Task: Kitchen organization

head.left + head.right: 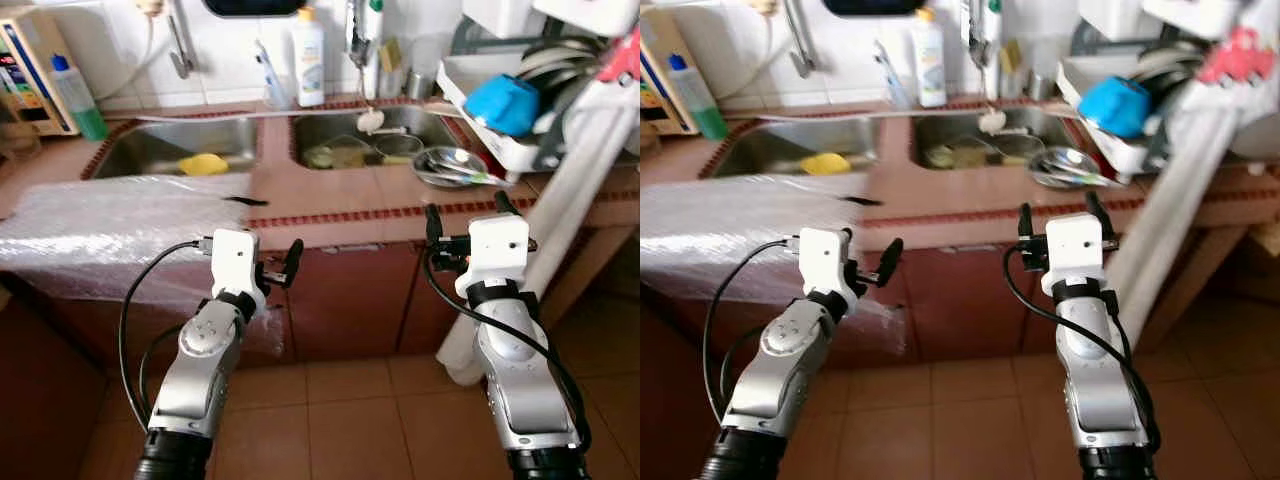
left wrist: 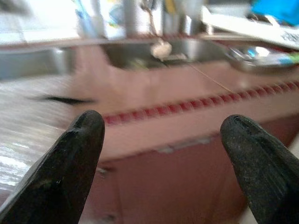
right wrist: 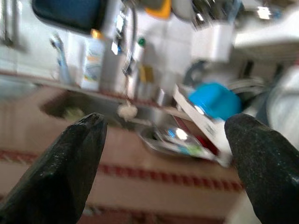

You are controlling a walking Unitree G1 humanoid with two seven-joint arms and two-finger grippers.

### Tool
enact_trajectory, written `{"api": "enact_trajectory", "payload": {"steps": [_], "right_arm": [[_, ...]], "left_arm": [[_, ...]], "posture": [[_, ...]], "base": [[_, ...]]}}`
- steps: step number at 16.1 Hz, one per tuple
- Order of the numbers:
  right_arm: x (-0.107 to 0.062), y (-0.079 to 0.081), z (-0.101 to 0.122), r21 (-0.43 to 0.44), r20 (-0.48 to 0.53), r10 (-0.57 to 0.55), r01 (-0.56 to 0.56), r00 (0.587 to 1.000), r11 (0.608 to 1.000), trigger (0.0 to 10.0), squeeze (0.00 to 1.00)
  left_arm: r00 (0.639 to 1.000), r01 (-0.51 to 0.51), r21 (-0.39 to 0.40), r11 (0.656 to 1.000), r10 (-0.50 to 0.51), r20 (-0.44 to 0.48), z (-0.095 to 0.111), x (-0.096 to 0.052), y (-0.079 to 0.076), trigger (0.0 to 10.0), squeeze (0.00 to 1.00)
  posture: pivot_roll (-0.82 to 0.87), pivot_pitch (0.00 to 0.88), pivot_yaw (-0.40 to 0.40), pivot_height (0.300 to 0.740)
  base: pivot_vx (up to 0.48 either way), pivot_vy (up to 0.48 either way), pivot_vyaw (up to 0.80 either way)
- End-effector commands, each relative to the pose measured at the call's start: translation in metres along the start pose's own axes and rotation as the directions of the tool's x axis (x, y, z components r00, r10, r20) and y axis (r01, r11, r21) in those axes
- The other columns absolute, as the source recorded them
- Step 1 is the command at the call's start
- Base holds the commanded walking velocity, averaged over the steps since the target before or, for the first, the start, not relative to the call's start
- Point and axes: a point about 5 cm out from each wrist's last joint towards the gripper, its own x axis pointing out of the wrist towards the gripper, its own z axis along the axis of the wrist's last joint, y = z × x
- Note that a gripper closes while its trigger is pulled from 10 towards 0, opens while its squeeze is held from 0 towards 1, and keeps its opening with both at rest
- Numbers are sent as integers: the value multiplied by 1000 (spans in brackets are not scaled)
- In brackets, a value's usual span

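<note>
Both arms raised in front of the reddish-brown tiled tabletop (image 1: 330, 190) with its red-dotted edge strip. Left tool (image 1: 275, 268) and right tool (image 1: 465, 222): matte black tapered fingers spread, nothing between them. Twin stainless steel sink (image 1: 180, 145) set in the tabletop, yellow rounded sponge-like lump (image 1: 204, 164) inside its left basin. Shiny steel bowl (image 1: 450, 165) just right of the sink. Crinkly clear bubble wrap sheet (image 1: 110, 225) drapes the tabletop in front of the sink's left basin.
</note>
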Motion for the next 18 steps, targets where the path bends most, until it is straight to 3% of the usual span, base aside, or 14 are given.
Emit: {"api": "enact_trajectory", "payload": {"steps": [1, 5, 9, 10, 11, 12, 15, 16, 18], "right_arm": [[1, -4, 3, -4, 11, -12, 12, 1000, 1000, 10000, 0], [0, -4, -3, -1, -14, -16, 16, 1000, 1000, 10000, 0], [-4, -2, -19, -8, -63, -9, 9, 998, 1000, 10000, 0], [-11, -3, -38, -6, -132, -9, 9, 991, 1000, 10000, 0], [-13, -3, -44, -3, -152, -10, 9, 988, 1000, 10000, 0], [-23, -4, -65, -34, -224, -5, -2, 975, 999, 10000, 0], [-35, 3, -88, -53, -302, 20, -38, 953, 998, 10000, 0], [-42, 8, -103, -61, -358, 39, -65, 933, 996, 10000, 0], [-46, 11, -114, -49, -400, 46, -72, 915, 996, 10000, 0]], "left_arm": [[1000, 26, -1, 1000, -26, 3, 2, 2, -5, 10000, 0], [999, 46, -4, 999, -46, -27, -5, 1, -5, 10000, 0], [982, 45, 43, 998, -37, -186, -52, -8, 5, 10000, 0], [959, 31, 84, 996, -6, -284, -79, -18, 14, 10000, 0], [951, 27, 97, 995, 4, -309, -86, -20, 17, 10000, 0], [928, 5, 147, 989, 50, -370, -103, -31, 28, 10000, 0], [883, -37, 131, 991, 94, -460, -127, -45, 39, 10000, 0], [848, -41, 144, 989, 111, -519, -142, -55, 42, 10000, 0], [823, -57, 136, 989, 123, -554, -151, -62, 46, 10000, 0]], "posture": [[-63, 0, 86, 740], [-58, 0, 87, 740], [-58, 0, 91, 740], [-58, 0, 91, 740], [-58, 0, 91, 740], [-54, 0, 91, 740], [-54, 0, 91, 740], [-54, 0, 91, 740], [-49, 0, 89, 740]], "base": [[0, -480, 0], [0, -167, -200], [0, 0, -800], [0, 0, -800], [0, 0, -800], [0, 0, -800], [0, 0, -800], [0, 0, -800], [0, 0, -800]]}}
